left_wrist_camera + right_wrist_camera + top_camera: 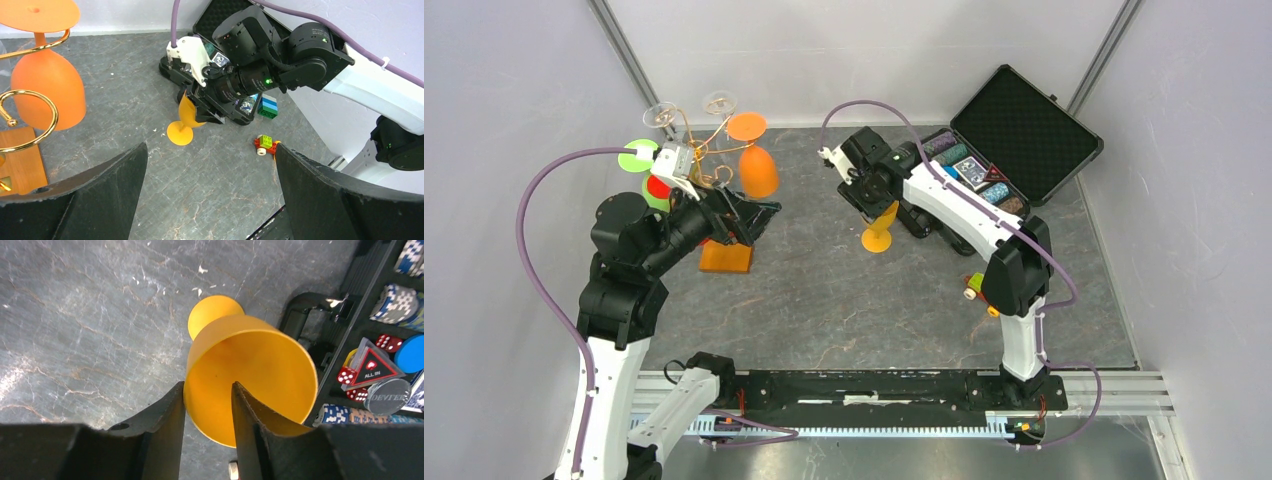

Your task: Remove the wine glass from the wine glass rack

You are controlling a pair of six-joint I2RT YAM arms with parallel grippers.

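Yellow wine glass [879, 232] stands upright on the table [824, 300], well to the right of the rack [707, 150]. Right gripper [207, 390] is at its rim: jaws partly apart, one finger inside the bowl and one outside, wall not clamped. Left gripper [210, 146] is wide open and empty, beside the rack.
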